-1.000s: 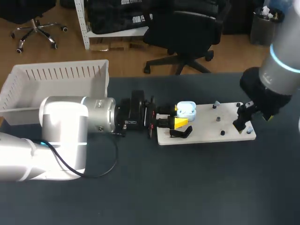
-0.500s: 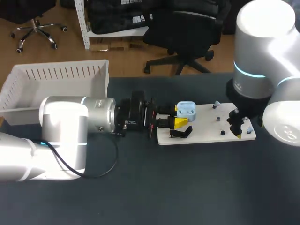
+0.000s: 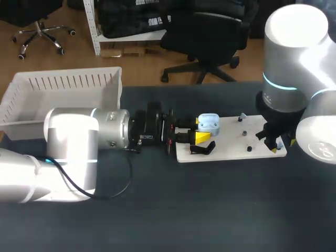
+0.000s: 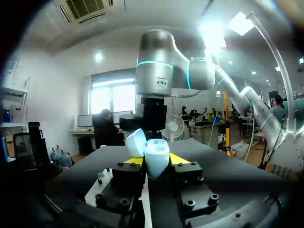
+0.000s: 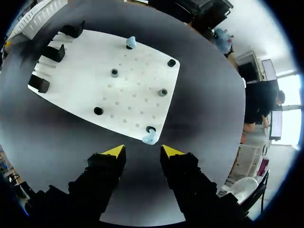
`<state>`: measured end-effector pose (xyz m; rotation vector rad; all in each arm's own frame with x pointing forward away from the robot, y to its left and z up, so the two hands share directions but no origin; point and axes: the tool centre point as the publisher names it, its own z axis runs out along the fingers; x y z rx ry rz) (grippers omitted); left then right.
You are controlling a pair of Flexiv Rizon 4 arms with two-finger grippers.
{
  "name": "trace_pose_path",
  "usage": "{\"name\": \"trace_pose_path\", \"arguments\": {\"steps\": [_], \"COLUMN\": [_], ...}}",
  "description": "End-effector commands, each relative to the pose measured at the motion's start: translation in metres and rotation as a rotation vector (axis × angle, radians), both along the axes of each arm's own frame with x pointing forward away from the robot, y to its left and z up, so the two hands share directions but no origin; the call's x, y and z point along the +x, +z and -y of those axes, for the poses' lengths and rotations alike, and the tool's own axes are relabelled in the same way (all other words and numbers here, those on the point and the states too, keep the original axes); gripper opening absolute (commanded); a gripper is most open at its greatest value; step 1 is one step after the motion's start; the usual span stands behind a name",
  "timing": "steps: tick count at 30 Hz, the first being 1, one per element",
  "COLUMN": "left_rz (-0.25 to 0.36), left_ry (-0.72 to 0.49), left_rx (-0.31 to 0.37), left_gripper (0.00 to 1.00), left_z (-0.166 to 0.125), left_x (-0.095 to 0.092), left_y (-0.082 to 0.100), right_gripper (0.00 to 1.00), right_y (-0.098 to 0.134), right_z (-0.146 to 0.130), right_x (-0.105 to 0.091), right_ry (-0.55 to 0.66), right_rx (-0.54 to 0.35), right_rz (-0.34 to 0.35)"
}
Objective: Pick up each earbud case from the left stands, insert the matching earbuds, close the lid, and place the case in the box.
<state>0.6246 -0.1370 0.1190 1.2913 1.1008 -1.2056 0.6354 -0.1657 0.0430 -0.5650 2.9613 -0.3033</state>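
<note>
While the left claw (image 4: pixel 155 160) grips it, the case (image 4: pixel 157 153) stands upright.

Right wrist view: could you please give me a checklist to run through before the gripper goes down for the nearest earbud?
1. The right gripper is open: ok.
2. The light blue earbud sits at the white board edge, just ahead of that gripper: ok.
3. Nothing lies between that gripper and the earbud: ok.
4. The left gripper is shut on the earbud case: ok.
5. The case's lid is open: ok.
6. The case's sockets are empty: cannot tell.
</note>
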Motion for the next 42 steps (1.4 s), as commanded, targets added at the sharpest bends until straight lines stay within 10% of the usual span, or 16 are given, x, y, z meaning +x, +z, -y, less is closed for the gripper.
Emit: {"name": "trace_pose_path", "arguments": {"steps": [1,42], "left_rz": [0.003,0.003], "left_ry": [0.004,0.004], "left_rx": [-0.004,-0.004], "left_gripper": [0.0,0.0], "left_z": [0.0,0.0], "left_x": [-0.001,-0.001], "left_y": [-0.001,-0.001], "right_gripper": [0.46,0.25], "right_y": [-0.006,-0.022], "right_z": [0.002,0.009], "right_x": [-0.001,0.011], "right_ry": [-0.004,-0.04], "right_rx": [0.001,-0.021], "right_rz": [0.025,0.084]}}
